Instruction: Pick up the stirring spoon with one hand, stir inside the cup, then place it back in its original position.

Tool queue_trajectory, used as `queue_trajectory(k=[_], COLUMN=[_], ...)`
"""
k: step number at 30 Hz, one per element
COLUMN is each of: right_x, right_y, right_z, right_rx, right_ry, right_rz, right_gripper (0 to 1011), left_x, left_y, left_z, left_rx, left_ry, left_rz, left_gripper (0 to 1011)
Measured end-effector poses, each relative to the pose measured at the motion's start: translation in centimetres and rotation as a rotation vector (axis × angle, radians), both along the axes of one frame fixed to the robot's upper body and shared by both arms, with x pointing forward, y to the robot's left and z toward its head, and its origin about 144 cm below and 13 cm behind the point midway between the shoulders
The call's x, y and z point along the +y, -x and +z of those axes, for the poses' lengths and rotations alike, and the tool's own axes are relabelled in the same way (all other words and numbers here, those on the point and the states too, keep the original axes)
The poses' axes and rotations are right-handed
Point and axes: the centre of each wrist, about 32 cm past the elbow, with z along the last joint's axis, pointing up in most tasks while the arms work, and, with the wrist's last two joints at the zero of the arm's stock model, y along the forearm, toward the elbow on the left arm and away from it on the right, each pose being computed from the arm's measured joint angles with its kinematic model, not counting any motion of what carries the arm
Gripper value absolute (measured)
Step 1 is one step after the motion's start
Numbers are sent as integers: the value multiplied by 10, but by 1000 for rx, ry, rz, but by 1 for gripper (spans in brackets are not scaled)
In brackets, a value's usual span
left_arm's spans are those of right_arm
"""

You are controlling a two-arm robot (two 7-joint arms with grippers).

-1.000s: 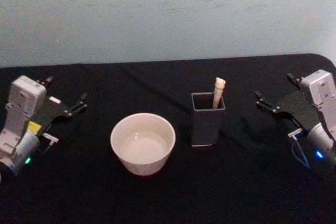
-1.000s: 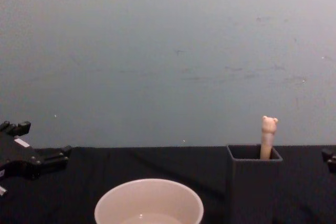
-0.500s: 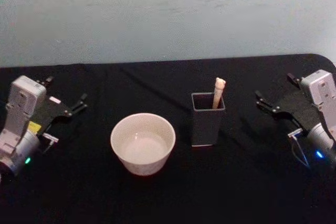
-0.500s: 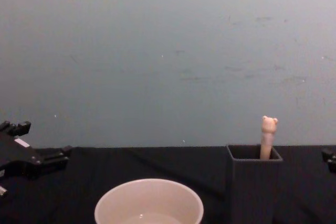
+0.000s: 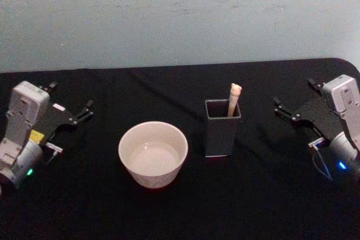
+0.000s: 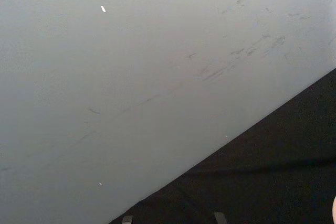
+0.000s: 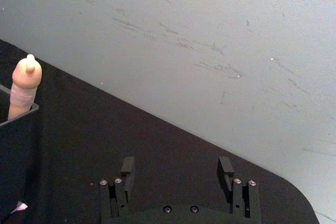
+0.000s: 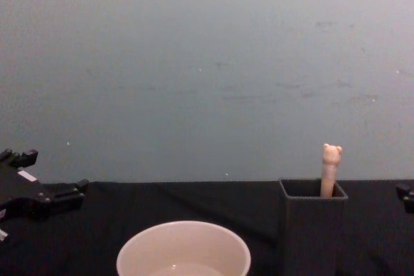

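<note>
Beige bear-topped stirring spoon [image 5: 234,98] upright in dark grey square holder [image 5: 220,136], beside wide cream-white cup [image 5: 152,164], black bench [image 5: 253,195]. At sides left tool [image 5: 72,95], right tool [image 5: 293,91]: fingers apart, empty.

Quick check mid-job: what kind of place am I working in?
Probably a staged test bench, not a kitchen: a table draped in black cloth against a bare pale wall, with just a cup and a holder with the spoon. The left gripper and right gripper wait open at the sides.
</note>
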Motion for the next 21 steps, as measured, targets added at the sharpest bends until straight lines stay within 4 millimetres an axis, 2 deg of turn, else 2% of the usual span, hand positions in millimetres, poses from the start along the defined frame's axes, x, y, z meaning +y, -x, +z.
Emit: queue_trajectory(k=[21], right_x=[0], right_y=[0], right_z=[0], right_rx=[0], right_ry=[0], right_rz=[0], right_gripper=[1000], left_x=[0], left_y=[0], left_z=[0], left_rx=[0], left_ry=[0], left_rz=[0], left_gripper=[1001])
